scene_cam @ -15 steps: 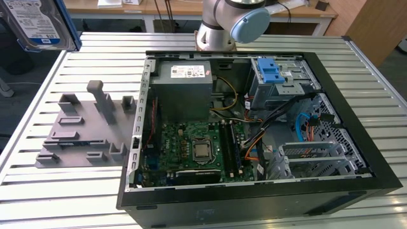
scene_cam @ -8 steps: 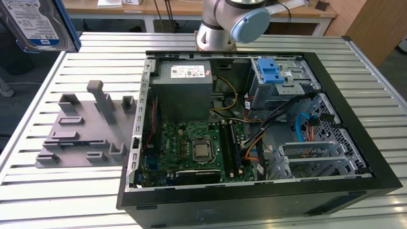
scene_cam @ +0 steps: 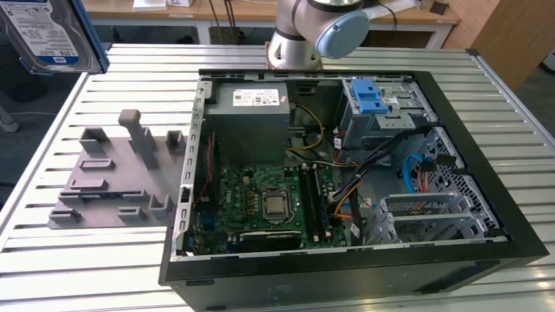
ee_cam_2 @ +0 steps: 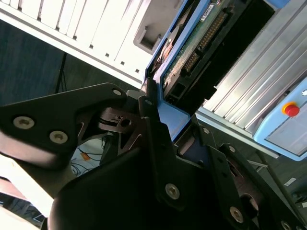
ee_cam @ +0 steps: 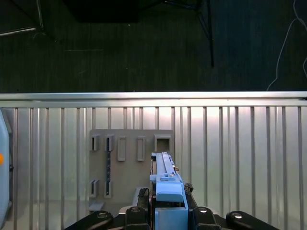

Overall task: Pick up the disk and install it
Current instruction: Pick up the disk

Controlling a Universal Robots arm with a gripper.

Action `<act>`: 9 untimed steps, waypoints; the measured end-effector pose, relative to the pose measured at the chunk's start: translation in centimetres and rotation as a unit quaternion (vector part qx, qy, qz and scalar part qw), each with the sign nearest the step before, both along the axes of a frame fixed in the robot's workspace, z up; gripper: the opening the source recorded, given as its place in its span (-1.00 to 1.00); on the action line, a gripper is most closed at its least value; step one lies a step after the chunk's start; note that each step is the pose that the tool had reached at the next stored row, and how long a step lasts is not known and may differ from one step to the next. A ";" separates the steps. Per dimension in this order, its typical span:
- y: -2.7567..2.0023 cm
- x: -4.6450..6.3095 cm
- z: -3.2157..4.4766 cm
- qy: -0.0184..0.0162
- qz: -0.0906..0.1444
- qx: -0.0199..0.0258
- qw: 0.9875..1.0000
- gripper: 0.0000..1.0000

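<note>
**Above the grey fixture, the disk hangs clamped in the gripper**

Over the slatted metal table [ee_cam: 240,158], the gripper [ee_cam: 168,213] holds the disk [ee_cam: 165,175] by its blue carrier, with the jaws drawn narrow against the two sides of the frame. In the first wrist view the disk stands edge-on above the grey fixture [ee_cam: 129,158] with its rows of slots, and is clear of it. In the second wrist view the black fingers [ee_cam_2: 152,127] press on the blue frame, and the drive's green circuit board and connector pins are in sight.

In the exterior view the disk shows at the upper left corner with its label side toward the camera. It is raised off the table and well apart from the open computer case [scene_cam: 347,273]. The case lies on the table just beside the fixture, on the exterior view's right of it. Inside the case are the motherboard [scene_cam: 260,201], a grey metal box with a white sticker [scene_cam: 251,107] and a drive cage topped by a blue latch [scene_cam: 373,101]. The arm's base [scene_cam: 295,39] stands behind the case.
</note>
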State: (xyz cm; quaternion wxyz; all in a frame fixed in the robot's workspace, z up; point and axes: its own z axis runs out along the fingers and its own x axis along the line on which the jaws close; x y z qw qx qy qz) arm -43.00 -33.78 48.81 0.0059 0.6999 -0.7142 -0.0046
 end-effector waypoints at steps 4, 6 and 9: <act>-0.51 0.0 0.00 0.000 0.000 0.000 1.000 -0.27; -0.83 0.0 0.00 0.000 0.000 0.000 1.000 -0.27; -1.29 0.0 0.01 0.000 0.000 0.000 1.000 -0.27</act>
